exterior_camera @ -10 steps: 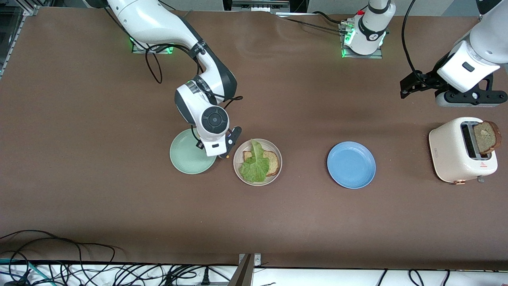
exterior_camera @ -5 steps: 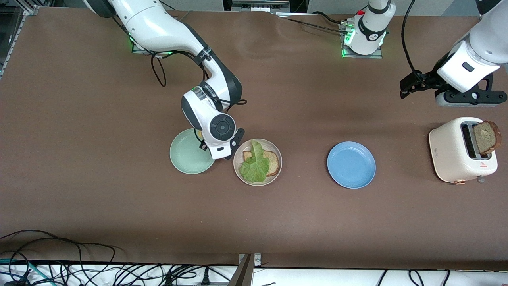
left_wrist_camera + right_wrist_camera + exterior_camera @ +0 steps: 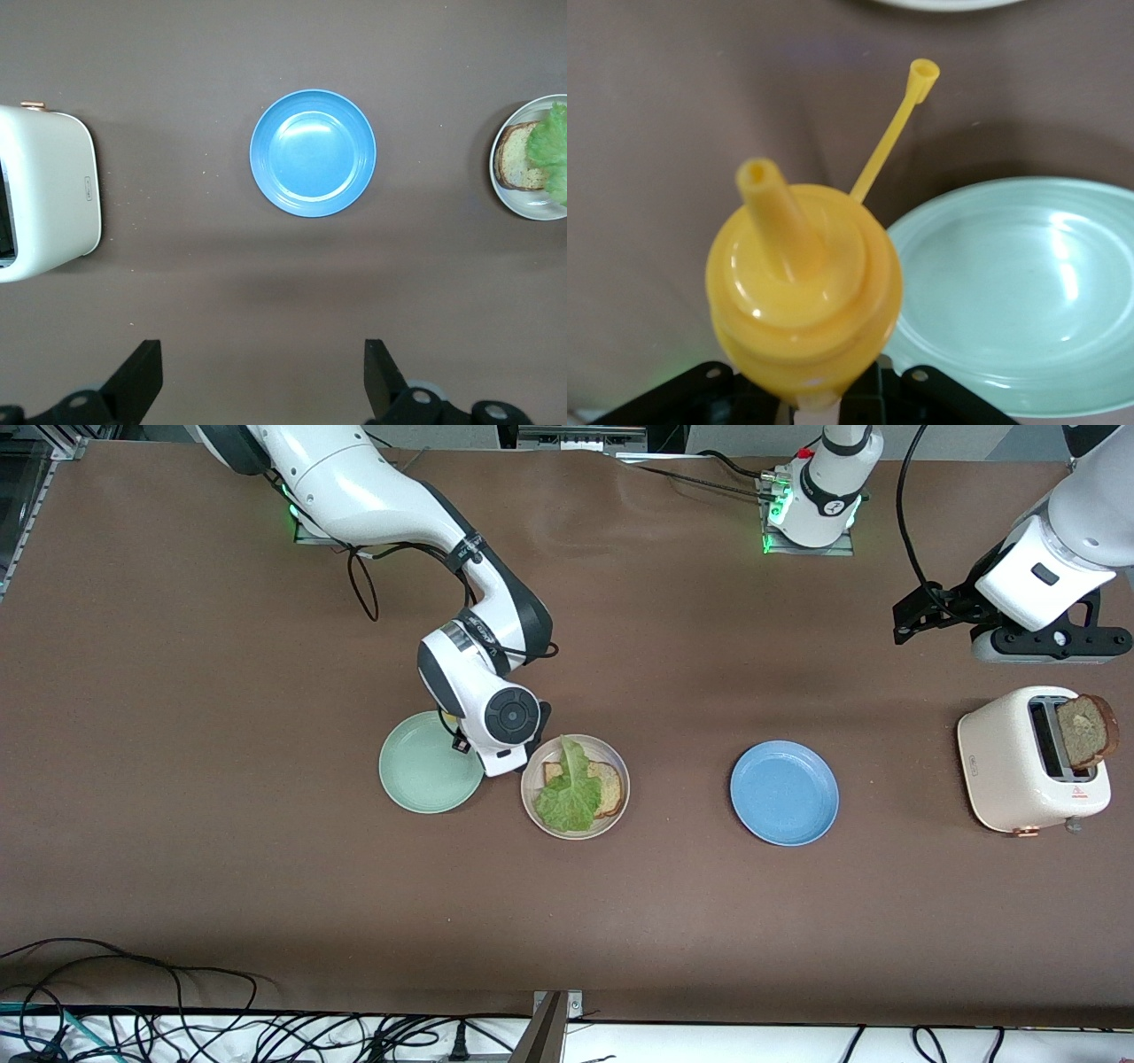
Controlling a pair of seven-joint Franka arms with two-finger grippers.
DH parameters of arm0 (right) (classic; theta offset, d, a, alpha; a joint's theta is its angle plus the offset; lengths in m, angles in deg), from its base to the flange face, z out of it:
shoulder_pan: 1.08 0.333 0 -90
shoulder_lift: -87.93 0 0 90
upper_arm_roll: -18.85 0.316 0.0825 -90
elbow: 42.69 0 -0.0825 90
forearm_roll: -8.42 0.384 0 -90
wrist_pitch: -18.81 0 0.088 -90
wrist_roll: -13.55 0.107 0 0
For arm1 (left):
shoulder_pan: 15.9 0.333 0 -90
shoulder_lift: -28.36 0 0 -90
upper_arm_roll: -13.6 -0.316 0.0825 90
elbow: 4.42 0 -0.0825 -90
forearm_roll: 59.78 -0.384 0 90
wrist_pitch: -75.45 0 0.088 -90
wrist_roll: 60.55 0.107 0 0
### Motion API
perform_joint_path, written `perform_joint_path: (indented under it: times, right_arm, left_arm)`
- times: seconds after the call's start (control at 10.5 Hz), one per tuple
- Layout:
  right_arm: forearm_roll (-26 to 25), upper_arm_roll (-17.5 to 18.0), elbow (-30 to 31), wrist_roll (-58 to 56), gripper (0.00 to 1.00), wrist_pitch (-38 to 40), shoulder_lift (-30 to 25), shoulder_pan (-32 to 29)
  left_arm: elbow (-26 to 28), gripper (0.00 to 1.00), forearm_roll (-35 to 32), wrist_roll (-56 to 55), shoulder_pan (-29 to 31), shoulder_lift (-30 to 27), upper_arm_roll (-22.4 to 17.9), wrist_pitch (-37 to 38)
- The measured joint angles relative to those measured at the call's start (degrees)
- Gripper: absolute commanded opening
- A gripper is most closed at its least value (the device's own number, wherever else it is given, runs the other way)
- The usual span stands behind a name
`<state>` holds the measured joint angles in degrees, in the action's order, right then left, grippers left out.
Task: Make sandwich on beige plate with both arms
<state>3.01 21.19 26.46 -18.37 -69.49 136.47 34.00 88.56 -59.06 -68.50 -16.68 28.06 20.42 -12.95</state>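
On the brown desk point(image 3: 177, 850) the sandwich looks about half built, with the top slice and perhaps some sauce left to go. At the left arm's end stands a white toaster point(image 3: 1032, 760) with a browned slice of bread point(image 3: 1088, 731) sticking up out of its slot; this is probably the slice that must close the sandwich. The blue plate point(image 3: 784, 792) is bare, and so is the green plate point(image 3: 423, 766) at the right arm's end. Between them sits the beige plate point(image 3: 617, 808), holding one slice of bread point(image 3: 609, 788) with a lettuce leaf point(image 3: 570, 793) laid over it.

The left gripper point(image 3: 263, 376) hangs above the desk beside the toaster, fingers wide apart and empty, well away from both the plate and the toast.

The right gripper point(image 3: 806, 394) is by the back right edge of the green plate, its fingers clamped on a yellow squeeze bottle point(image 3: 804, 305) with its cap point(image 3: 923, 73) flipped open. The bottle appears to be well short of the lettuce, though the arm hides it from the front
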Motion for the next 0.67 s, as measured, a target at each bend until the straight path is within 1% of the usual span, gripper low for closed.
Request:
perform_joint_path:
  times: [0.29, 0.57, 0.67]
  right_arm:
    - [1.2, 0.0, -0.5, -5.4, 0.00, 4.3, 0.0, 0.5]
    - [4.0, -0.5, -3.5, -7.7, 0.00, 7.4, 1.0, 0.4]
    - [5.4, -1.4, -4.4, -7.8, 0.00, 7.4, 1.6, 0.2]
  left_arm:
    - [0.0, 1.00, 0.0, 0.0, 0.0, 0.0, 0.0, 0.0]
    - [0.0, 1.00, 0.0, 0.0, 0.0, 0.0, 0.3, 0.0]
    - [0.0, 1.00, 0.0, 0.0, 0.0, 0.0, 0.7, 0.0]
